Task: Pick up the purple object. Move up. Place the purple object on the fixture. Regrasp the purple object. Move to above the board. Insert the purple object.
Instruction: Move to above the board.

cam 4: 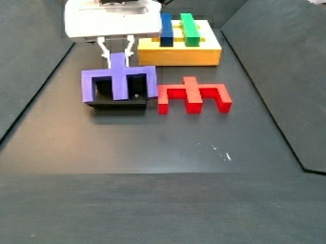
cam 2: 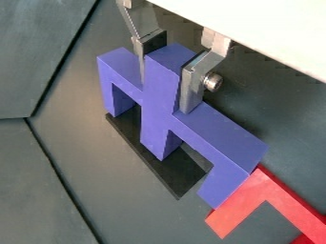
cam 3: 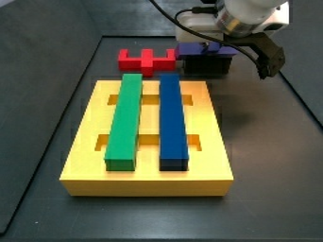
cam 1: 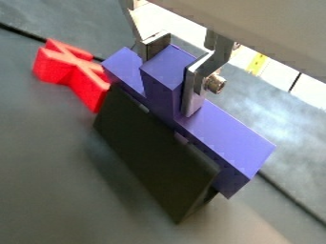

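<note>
The board (cam 3: 147, 168), a yellow slotted block, lies well apart from the work point and carries one green bar (cam 3: 123, 121) and one blue bar (cam 3: 172, 121). Just beside the fixture (cam 4: 117, 103) lies one red notched block (cam 4: 193, 95). The purple object (cam 2: 173, 110) sits on the fixture, its raised centre tab leaning at a slant. The gripper (cam 2: 173, 69) is directly over it, fingers (cam 2: 195, 84) pinching that tab.

Step in hand, as judged: regrasp on the fixture. Keep the plates square to the tab faces and centred on it; lift straight up, so the block does not tilt or drag the fixture.

Count: one board, two bars, one fixture, one purple object, one red block, one gripper.
</note>
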You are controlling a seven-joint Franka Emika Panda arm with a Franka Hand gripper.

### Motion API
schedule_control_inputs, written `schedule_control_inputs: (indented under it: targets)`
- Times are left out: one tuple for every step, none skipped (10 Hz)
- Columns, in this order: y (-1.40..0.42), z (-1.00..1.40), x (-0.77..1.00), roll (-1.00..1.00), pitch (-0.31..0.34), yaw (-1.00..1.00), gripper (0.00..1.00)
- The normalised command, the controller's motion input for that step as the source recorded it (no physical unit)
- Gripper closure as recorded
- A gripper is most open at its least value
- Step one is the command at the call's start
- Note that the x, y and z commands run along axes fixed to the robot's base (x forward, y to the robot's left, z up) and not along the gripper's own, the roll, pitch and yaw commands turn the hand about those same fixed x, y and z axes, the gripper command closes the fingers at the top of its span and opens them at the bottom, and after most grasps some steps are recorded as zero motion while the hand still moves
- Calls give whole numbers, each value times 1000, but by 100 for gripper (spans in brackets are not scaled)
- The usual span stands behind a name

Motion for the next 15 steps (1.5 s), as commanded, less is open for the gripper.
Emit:
schedule_control_inputs:
  targets:
    - [-9,1400,6,-39,-1,-52,100]
    - [-18,1400,-10,-86,-3,-63,100]
    - [-5,1400,-11,-69,-4,-42,100]
    - [-21,1400,7,-25,60,-36,100]
    - [-29,1400,7,-15,75,-33,100]
    - [-31,1400,31,-7,97,-14,100]
    - [-28,678,42,-19,124,-2,100]
    - [-9,275,48,-2,123,14,100]
    - [-1400,286,-977,-1000,3,-142,100]
    - [-1400,278,-979,-1000,1,-134,100]
    - [-1400,295,-1075,-1000,-36,-124,100]
    - [-1400,266,-1095,-1000,-37,-117,100]
    - [-1400,271,-1116,-1000,-32,-121,100]
    - [-1400,265,-1130,-1000,-24,-122,100]
    - [-518,101,-462,-1000,-21,-119,100]
